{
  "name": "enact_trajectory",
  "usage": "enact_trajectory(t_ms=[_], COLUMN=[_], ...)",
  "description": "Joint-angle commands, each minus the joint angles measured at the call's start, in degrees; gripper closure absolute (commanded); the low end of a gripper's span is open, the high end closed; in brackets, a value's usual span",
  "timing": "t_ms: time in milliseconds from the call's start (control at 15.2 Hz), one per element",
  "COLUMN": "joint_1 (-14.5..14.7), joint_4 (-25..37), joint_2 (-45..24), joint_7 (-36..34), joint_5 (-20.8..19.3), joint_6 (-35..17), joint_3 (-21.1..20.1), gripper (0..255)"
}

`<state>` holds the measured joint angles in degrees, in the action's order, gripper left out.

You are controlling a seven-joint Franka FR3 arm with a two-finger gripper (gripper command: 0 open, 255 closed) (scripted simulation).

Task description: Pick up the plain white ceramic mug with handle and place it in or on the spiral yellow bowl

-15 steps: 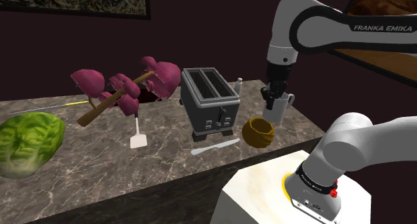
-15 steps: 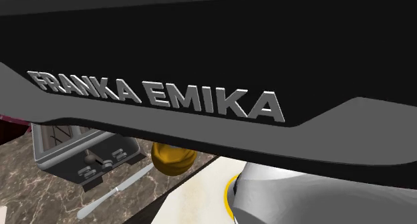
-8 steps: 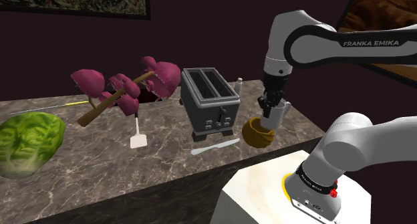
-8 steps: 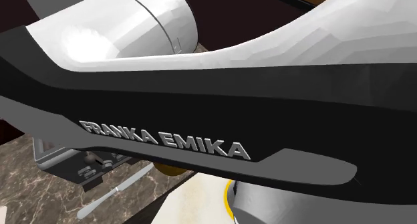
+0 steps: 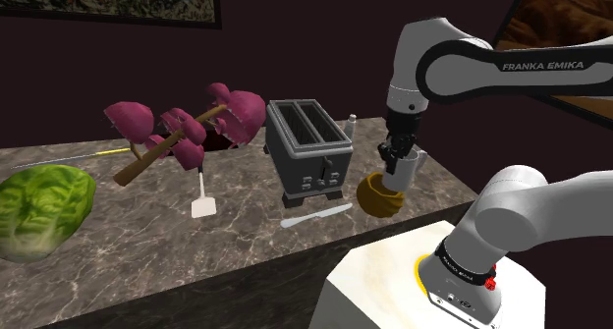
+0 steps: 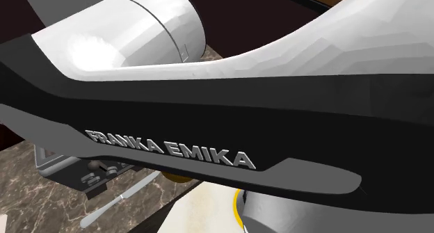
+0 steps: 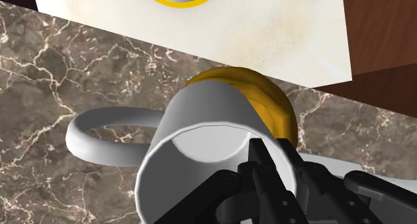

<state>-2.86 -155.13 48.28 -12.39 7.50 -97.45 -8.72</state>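
Observation:
In the shoulder view my gripper (image 5: 397,161) is shut on the rim of a white mug (image 5: 410,170) and holds it just above a round yellow bowl (image 5: 378,194) on the marble counter. The wrist view shows the mug (image 7: 200,122) from above, its handle (image 7: 107,132) looping out sideways. Both black fingers of the gripper (image 7: 270,149) pinch the mug's wall. Beneath the mug, the yellow bowl (image 7: 275,102) peeks out on the side away from the handle. Whether the mug touches the bowl is unclear.
A grey toaster (image 5: 309,148) stands close to the bowl on the shoulder view's left, with a knife (image 5: 314,216) in front of it. Further left lie a white spatula (image 5: 201,197), a purple-leaved branch (image 5: 182,126) and a lettuce (image 5: 44,211). My stand (image 7: 220,29) borders the counter.
Over the last second the gripper carried the mug down and toward the shoulder view's left, from beside the bowl to above it. Since half a second ago it has barely moved.

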Motion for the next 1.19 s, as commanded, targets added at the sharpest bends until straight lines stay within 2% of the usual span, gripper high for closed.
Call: enact_trajectory(t_ms=[0, 330, 594, 1122], joint_1=[0.0, 0.0, -0.5, -0.5], joint_4=[-0.1, -0.1, 7.8, 7.8], joint_2=[-0.1, 0.0, -1.4, -1.4], joint_7=[0.0, 0.0, -0.1, -0.1], joint_5=[0.0, 0.0, -0.9, -0.9], joint_6=[0.0, 0.0, 6.5, 6.5], joint_3=[0.0, 0.0, 0.7, 0.7], gripper=[0, 0, 0, 0])
